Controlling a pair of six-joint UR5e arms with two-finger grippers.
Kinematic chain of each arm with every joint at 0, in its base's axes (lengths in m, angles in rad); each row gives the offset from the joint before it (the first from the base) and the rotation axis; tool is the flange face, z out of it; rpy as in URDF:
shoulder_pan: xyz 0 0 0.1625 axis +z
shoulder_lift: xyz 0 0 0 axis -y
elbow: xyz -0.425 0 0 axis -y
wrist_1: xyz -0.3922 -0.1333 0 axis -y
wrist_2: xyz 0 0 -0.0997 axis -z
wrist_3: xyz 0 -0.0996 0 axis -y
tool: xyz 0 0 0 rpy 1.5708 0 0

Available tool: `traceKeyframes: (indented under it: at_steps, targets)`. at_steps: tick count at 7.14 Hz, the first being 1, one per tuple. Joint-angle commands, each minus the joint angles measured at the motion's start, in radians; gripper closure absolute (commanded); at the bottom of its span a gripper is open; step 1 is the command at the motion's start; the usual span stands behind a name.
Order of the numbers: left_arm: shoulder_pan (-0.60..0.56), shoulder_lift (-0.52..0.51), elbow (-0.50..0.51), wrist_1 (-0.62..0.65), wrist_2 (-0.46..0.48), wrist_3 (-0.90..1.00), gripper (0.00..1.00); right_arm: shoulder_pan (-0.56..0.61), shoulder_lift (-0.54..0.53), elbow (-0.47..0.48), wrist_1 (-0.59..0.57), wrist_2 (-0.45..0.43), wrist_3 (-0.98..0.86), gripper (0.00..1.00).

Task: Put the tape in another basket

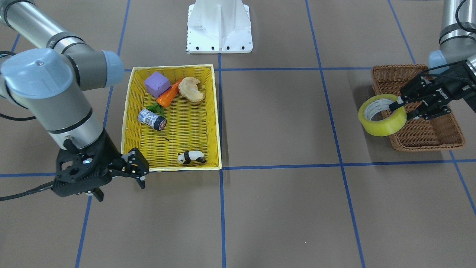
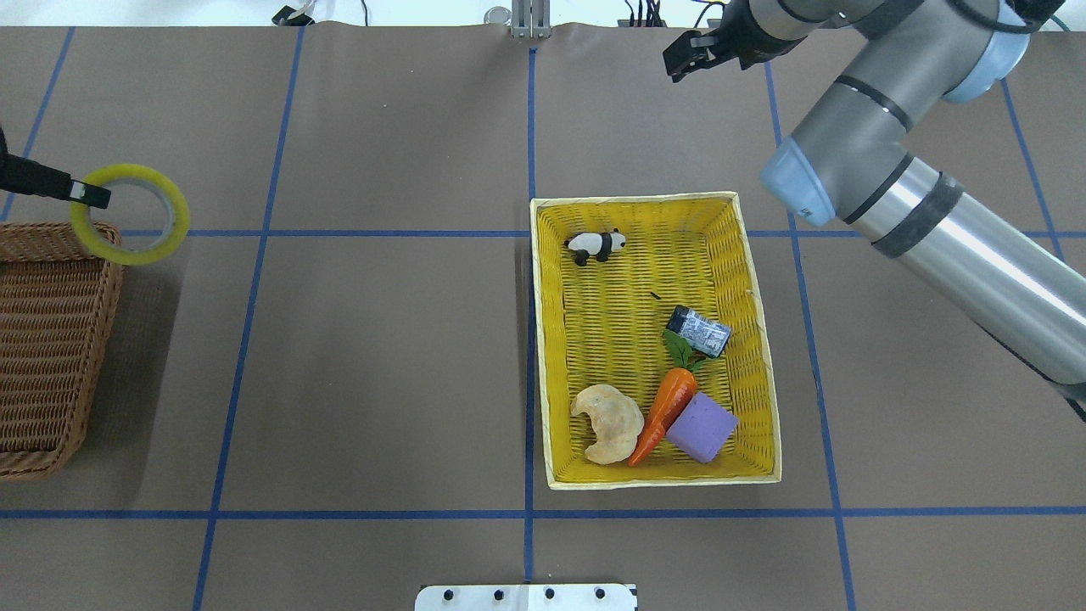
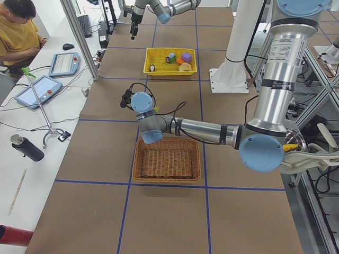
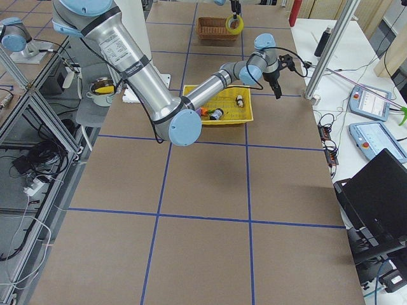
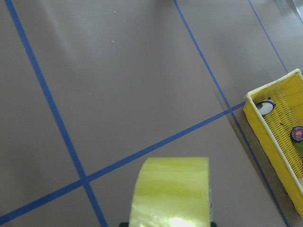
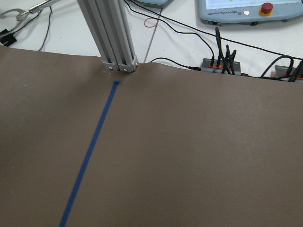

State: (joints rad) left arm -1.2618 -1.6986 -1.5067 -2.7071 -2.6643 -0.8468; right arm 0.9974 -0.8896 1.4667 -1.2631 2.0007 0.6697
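The tape (image 1: 379,128), a yellowish roll with a white printed core, hangs in my left gripper (image 1: 403,107). The gripper is shut on the roll's wall, one finger inside the ring and one outside. The roll is held above the table at the far corner of the dark brown wicker basket (image 1: 420,130), mostly outside its rim, as the overhead view shows for the tape (image 2: 176,216) and the basket (image 2: 51,339). The left wrist view shows the tape (image 5: 173,194) close below the camera. My right gripper (image 1: 137,168) is open and empty, beyond the yellow basket's far corner (image 2: 691,53).
The yellow woven basket (image 2: 543,339) holds a toy panda (image 2: 596,245), a small dark-capped jar (image 2: 698,331), a carrot (image 2: 664,412), a purple block (image 2: 701,427) and a bread piece (image 2: 608,422). The white robot base (image 1: 219,26) stands behind it. Blue tape lines cross the brown table.
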Motion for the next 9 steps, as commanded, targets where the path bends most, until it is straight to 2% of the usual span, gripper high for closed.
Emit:
traceKeyframes:
  at_steps: [1,4,5,6,7,9]
  targets:
    - [-0.074,0.097,0.006,-0.007,-0.031,-0.003,1.00,0.136,-0.096,0.001,-0.029,0.131,-0.216,0.00]
    - [-0.094,0.209,0.025,-0.022,-0.029,0.000,1.00,0.277,-0.251,0.000,-0.030,0.225,-0.475,0.00]
    - [-0.091,0.212,0.107,-0.095,-0.029,0.000,1.00,0.329,-0.299,-0.002,-0.030,0.252,-0.563,0.00]
    - [-0.088,0.195,0.196,-0.185,-0.029,-0.003,0.95,0.371,-0.336,-0.009,-0.036,0.256,-0.623,0.00]
    - [-0.088,0.194,0.213,-0.204,-0.029,-0.012,0.90,0.409,-0.351,-0.009,-0.097,0.259,-0.692,0.00]
    - [-0.088,0.192,0.212,-0.204,-0.029,-0.014,0.87,0.496,-0.371,0.010,-0.331,0.273,-0.861,0.00]
